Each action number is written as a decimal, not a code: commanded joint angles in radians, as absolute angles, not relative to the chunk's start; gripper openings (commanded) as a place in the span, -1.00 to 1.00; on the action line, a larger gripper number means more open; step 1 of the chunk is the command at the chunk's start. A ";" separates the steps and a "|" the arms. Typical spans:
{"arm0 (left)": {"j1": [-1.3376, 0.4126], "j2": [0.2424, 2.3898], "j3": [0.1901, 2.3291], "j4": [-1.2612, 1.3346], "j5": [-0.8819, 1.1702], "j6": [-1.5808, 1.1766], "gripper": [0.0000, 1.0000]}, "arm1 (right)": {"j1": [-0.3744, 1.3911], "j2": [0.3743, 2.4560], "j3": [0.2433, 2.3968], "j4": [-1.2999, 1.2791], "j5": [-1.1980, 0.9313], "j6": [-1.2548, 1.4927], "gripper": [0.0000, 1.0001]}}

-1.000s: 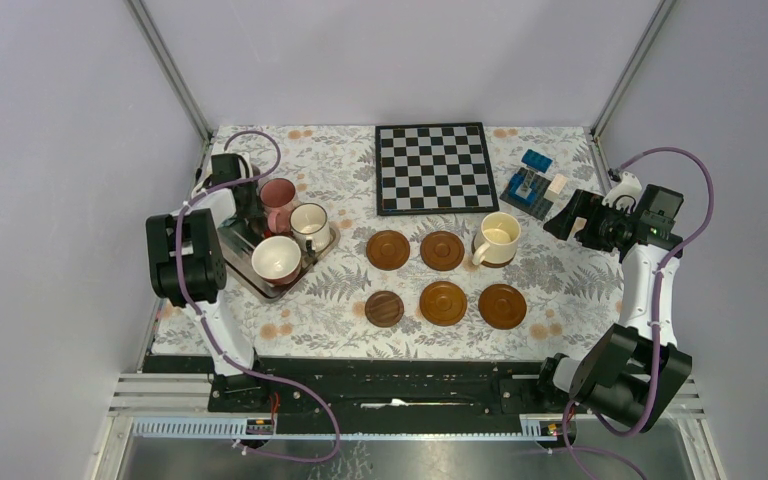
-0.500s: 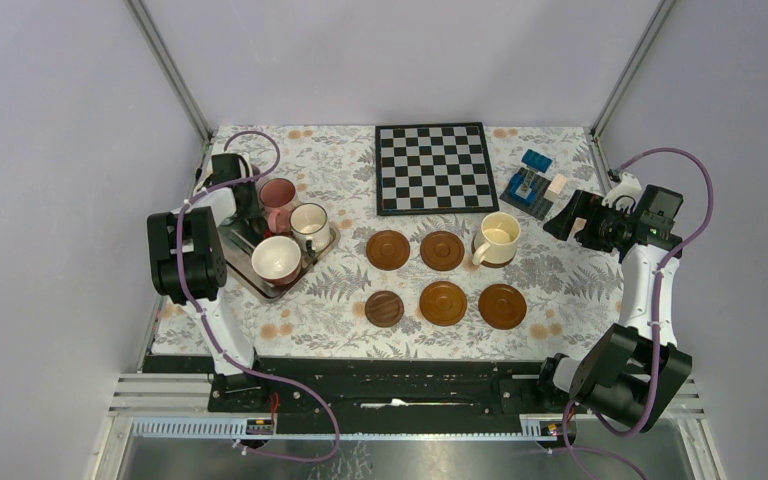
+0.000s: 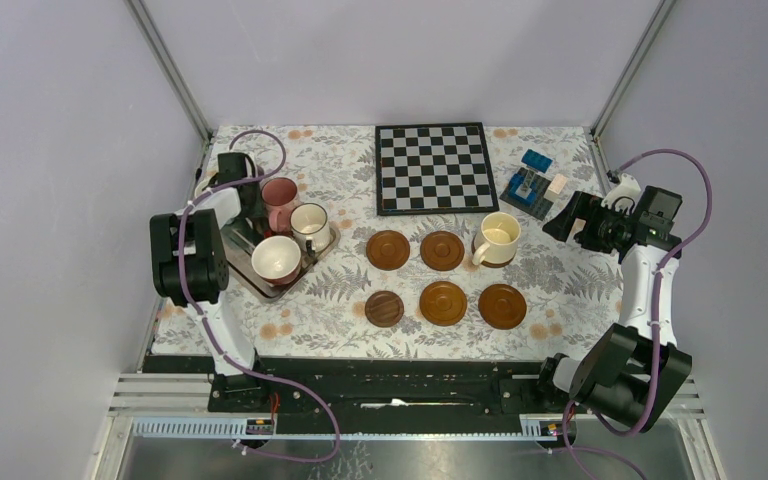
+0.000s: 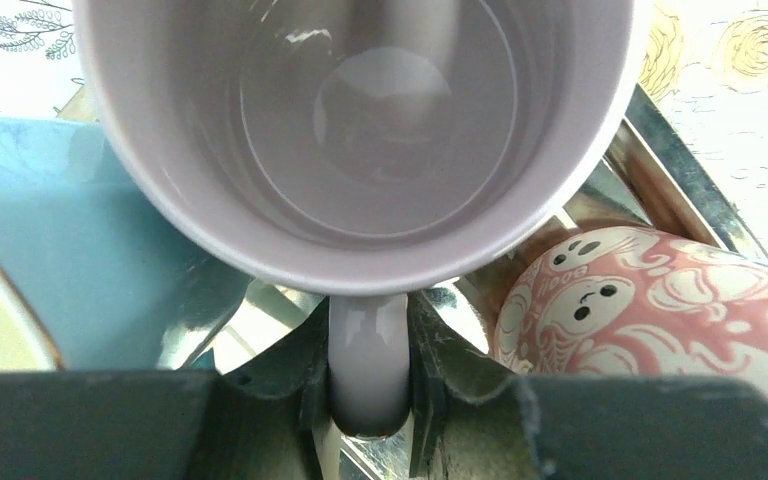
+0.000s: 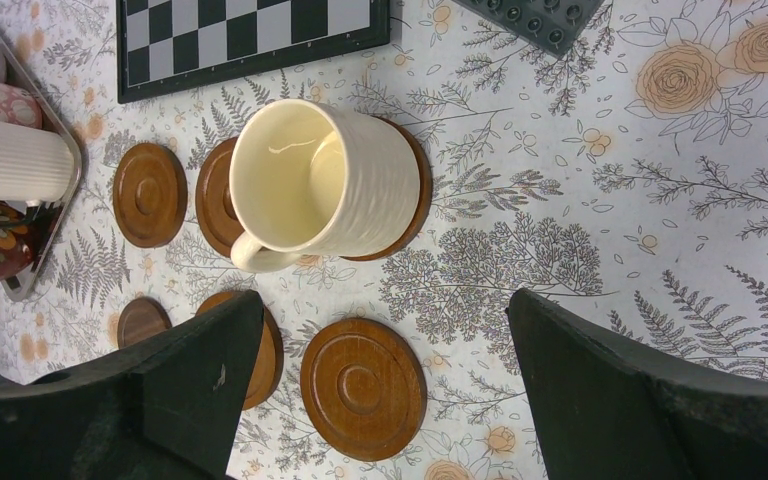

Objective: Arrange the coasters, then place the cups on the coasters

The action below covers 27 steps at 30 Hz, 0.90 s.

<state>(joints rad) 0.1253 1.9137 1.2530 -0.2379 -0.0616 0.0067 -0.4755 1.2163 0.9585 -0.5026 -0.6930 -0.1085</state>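
Observation:
My left gripper point(image 4: 365, 345) is shut on the handle of a lilac cup point(image 4: 360, 130) that stands in the metal tray point(image 4: 685, 185). A light blue cup point(image 4: 70, 260) is on its left and a pink patterned cup point(image 4: 650, 295) on its right. From above, the left gripper point(image 3: 245, 205) hides the lilac cup. Three more cups point(image 3: 277, 258) show in the tray point(image 3: 268, 290). Six brown coasters point(image 3: 443, 302) lie in two rows. A cream-yellow cup point(image 3: 498, 238) stands on the far right coaster point(image 5: 417, 190). The right gripper point(image 3: 563, 216) hangs open and empty, right of that cup.
A chessboard point(image 3: 432, 168) lies at the back centre. A blue block toy point(image 3: 532, 188) sits at the back right, just behind the right gripper. A floral cloth covers the table, and walls close it in on three sides.
The left gripper's jaws have closed on the lilac cup's handle. The right arm has barely moved.

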 commanded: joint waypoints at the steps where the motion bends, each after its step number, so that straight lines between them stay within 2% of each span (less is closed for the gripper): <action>1: 0.107 1.804 1.267 -0.113 -0.066 0.007 -1.00 | -0.469 1.205 0.959 -0.484 -0.690 -0.123 0.99; 19: 0.105 1.680 1.313 -0.108 -0.040 -0.033 -1.00 | -0.469 1.198 0.959 -0.485 -0.695 -0.125 0.99; 27: 0.052 1.607 1.439 -0.159 -0.031 -0.009 -1.00 | -0.469 1.191 0.962 -0.487 -0.694 -0.120 0.99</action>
<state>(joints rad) 0.0898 1.7329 1.2999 -0.2840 -0.0402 -0.0162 -0.4755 1.2163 0.9569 -0.5026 -0.6930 -0.1116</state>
